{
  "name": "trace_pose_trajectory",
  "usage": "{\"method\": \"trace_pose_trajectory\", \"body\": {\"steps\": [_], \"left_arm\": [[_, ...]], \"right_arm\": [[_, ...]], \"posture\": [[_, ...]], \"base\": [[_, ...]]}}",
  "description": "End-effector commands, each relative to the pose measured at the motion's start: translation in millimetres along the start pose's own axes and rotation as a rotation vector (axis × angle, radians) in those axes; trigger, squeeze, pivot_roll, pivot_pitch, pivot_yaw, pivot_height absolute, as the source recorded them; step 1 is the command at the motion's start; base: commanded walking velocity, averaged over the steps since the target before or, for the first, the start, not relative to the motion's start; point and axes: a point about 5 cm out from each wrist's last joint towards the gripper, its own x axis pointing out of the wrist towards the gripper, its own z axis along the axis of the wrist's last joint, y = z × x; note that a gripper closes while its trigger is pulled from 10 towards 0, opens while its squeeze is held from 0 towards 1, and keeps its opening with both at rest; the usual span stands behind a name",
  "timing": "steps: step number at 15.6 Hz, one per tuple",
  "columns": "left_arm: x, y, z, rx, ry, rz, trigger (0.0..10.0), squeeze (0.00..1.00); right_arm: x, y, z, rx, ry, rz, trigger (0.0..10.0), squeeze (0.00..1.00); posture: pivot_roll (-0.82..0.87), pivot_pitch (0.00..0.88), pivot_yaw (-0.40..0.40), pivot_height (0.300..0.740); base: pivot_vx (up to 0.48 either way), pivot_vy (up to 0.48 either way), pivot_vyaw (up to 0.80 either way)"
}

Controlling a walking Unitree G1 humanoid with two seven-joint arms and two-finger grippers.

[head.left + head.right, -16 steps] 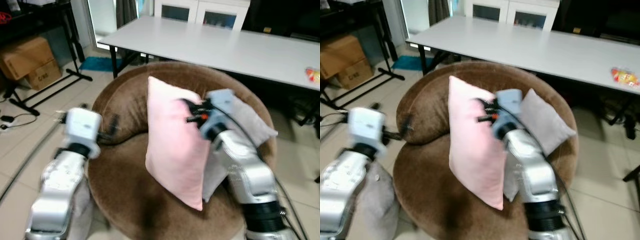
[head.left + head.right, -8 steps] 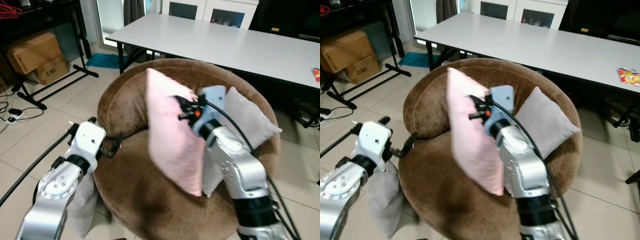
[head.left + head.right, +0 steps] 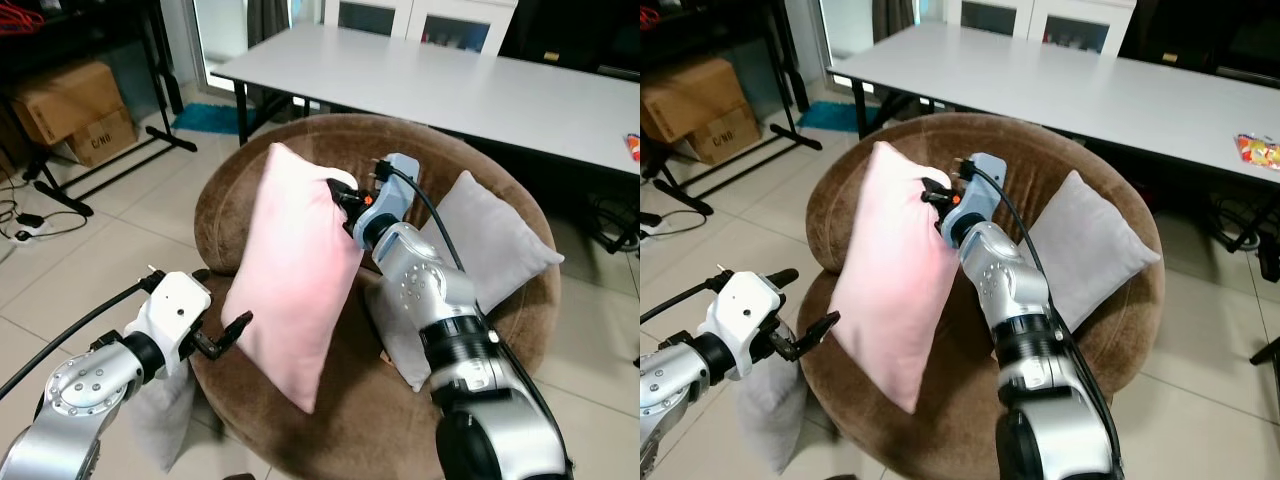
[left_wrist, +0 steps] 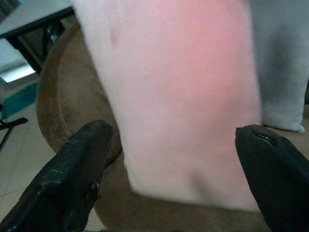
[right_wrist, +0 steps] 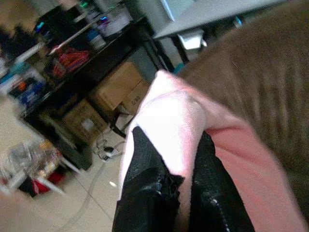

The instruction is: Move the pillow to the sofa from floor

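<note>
Above round brown velvet sofa point(image 3: 250, 190): right end effector point(image 3: 338, 194) pinching soft pink fabric pillow point(image 3: 290, 275) corner; left end effector point(image 3: 222, 328) spread wide, near pillow's lower edge.

Even indoor light, fairly bright. Daylight enters through the glass door point(image 3: 218, 40) at the back, leaving a pale sheen on the white table point(image 3: 480, 85). Soft shadows lie under the table and beneath the sofa point(image 3: 300, 170). Both eye views are sharp. The wrist views are soft; the pillow point(image 4: 178, 96) looks washed out up close.
</note>
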Motion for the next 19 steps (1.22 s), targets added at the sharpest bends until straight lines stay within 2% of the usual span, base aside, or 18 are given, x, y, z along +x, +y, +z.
{"method": "trace_pose_trajectory", "body": {"steps": [1,3,4,5,7,10,11,12,13,15,16,17,18,19], "left_arm": [[-1.6,-2.1,3,0.011,0.001,-0.031,10.0,0.00],[-5.1,1.1,3,0.019,0.019,-0.040,10.0,0.00],[-6.3,2.1,2,0.019,0.025,-0.039,10.0,0.00],[-6.9,2.0,1,0.018,0.031,-0.036,10.0,0.00],[-7.0,1.2,0,0.014,0.031,-0.035,10.0,0.00],[-4.8,0.0,0,0.008,0.025,-0.037,10.0,0.00],[-3.0,0.1,0,0.008,0.019,-0.038,10.0,0.00],[-2.3,0.3,0,0.007,0.017,-0.039,10.0,0.00],[-0.6,0.7,1,0.004,0.009,-0.046,10.0,0.00],[0.5,-1.2,2,-0.011,-0.003,-0.065,10.0,0.00],[0.8,-4.9,1,-0.040,-0.014,-0.099,10.0,0.00],[0.8,-5.9,1,-0.045,-0.016,-0.107,10.0,0.00],[0.7,-6.6,1,-0.050,-0.019,-0.115,10.0,0.00],[0.9,-5.9,2,-0.065,-0.037,-0.117,10.0,0.00]], "right_arm": [[8.8,10.2,6,0.089,-0.058,-0.006,10.0,0.00],[5.1,-30.8,-2,0.133,-0.053,-0.223,10.0,0.00],[-0.4,-48.4,-6,0.122,-0.042,-0.310,10.0,0.00],[-11.7,-74.1,-10,0.091,-0.034,-0.436,10.0,0.00],[-21.8,-93.5,-10,0.015,-0.028,-0.499,10.0,0.00],[-30.8,-111.5,-3,-0.075,-0.031,-0.557,10.0,0.00],[-29.9,-110.8,0,-0.134,-0.022,-0.525,10.0,0.69],[-28.4,-108.6,2,-0.151,-0.023,-0.494,10.0,1.00],[-25.0,-103.7,9,-0.199,-0.039,-0.443,10.0,1.00],[-24.5,-103.8,15,-0.217,-0.056,-0.460,10.0,1.00],[-24.1,-103.4,19,-0.264,-0.062,-0.458,10.0,1.00],[-24.4,-103.7,21,-0.273,-0.066,-0.463,10.0,1.00],[-24.7,-104.2,22,-0.278,-0.075,-0.466,10.0,1.00],[-30.0,-111.3,33,-0.316,-0.123,-0.500,10.0,1.00]], "posture": [[0.08,0.000,-0.033,0.740],[0.09,0.000,-0.040,0.740],[0.10,0.000,-0.042,0.740],[0.10,0.000,-0.051,0.740],[0.10,0.000,-0.053,0.740],[0.09,0.000,-0.051,0.740],[0.08,0.000,-0.048,0.740],[0.08,0.000,-0.046,0.740],[0.08,0.000,-0.046,0.740],[0.08,0.000,-0.054,0.740],[0.08,0.000,-0.055,0.740],[0.08,0.000,-0.055,0.740],[0.08,0.000,-0.057,0.740],[0.08,0.000,-0.060,0.740]], "base": [[0.000,0.000,0.00],[0.000,0.000,0.00],[0.000,0.000,0.00],[0.000,0.000,0.00],[0.000,0.000,0.00],[0.000,0.000,0.00],[0.000,0.000,0.00],[0.000,0.000,0.00],[0.000,0.000,0.00],[0.000,0.000,0.00],[0.000,0.000,0.00],[0.000,0.000,0.00],[0.000,0.000,0.00],[0.000,0.000,0.00]]}}
